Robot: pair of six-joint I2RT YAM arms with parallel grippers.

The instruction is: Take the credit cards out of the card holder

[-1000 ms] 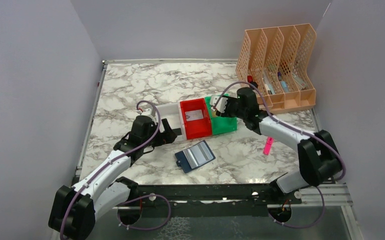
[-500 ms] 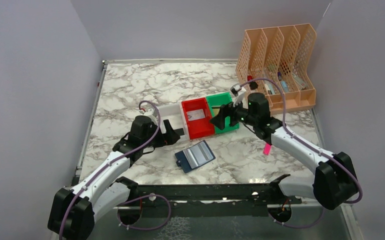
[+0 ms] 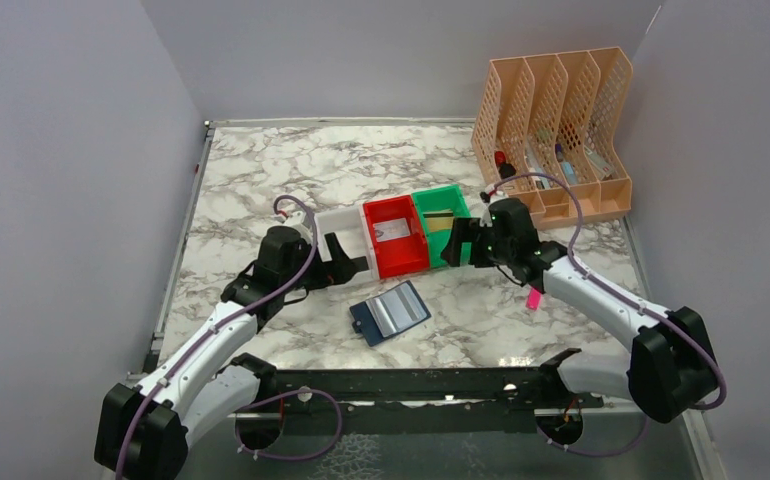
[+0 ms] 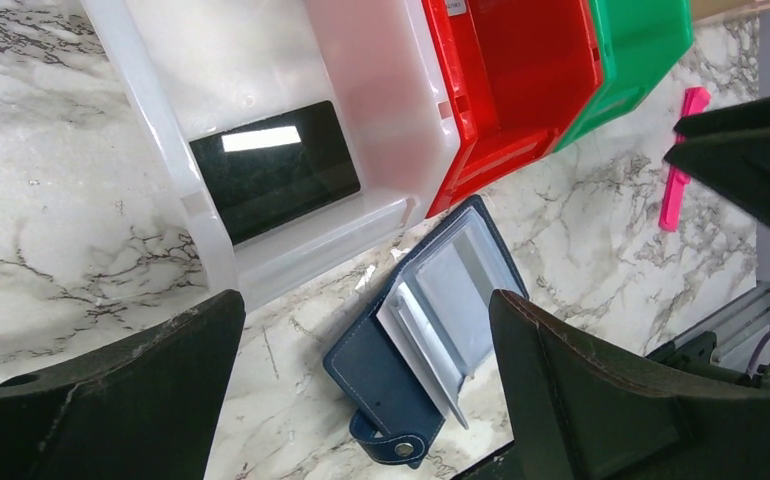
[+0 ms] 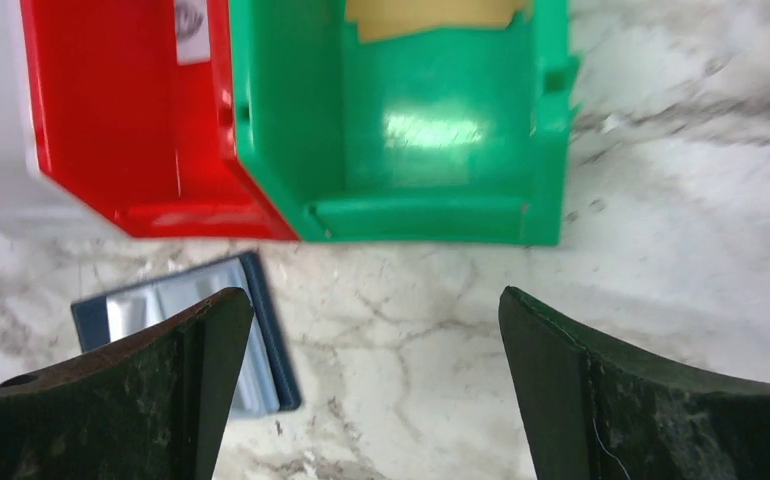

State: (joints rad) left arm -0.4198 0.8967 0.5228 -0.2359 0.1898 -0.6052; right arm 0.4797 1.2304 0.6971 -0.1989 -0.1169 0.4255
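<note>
Top view, change: The right gripper (image 3: 456,244) has drawn back from inside the green bin (image 3: 458,195), which adjoins the red bin (image 3: 373,242) on the right. Its jaws have gone from part-closed to wide apart and empty, and a tan card (image 3: 439,215) lies in the green bin.
Top view, left arm: The left gripper (image 3: 349,257) keeps much the same post at the red bin's left, by the white bin (image 3: 336,216). Its fingers are spread and hold nothing.
Top view, task items: The card holder (image 3: 390,312) lies open and unmoved just on the near side of the red bin, clear of it. A silvery card (image 3: 392,231) rests inside the red bin.
Top view, room: Bare marble table (image 3: 261,180) stretches beyond the red bin to the far edge. A pink stick (image 3: 534,296) lies well to the bin's right, and a file rack (image 3: 556,130) stands at the far right.
Left wrist, cards: A black card (image 4: 274,168) lies flat in the white bin, left of the red bin.
Left wrist, holder: The holder's pale sleeves face up and its snap tab (image 4: 391,448) is on the side away from the red bin. It shows between the parted fingers.
Right wrist, bins: The tan card lies at the green bin's far end, and the holder peeks out below the red bin's corner.
Right wrist, writing: A dark mark shows on the silvery card, cropped and unreadable.
</note>
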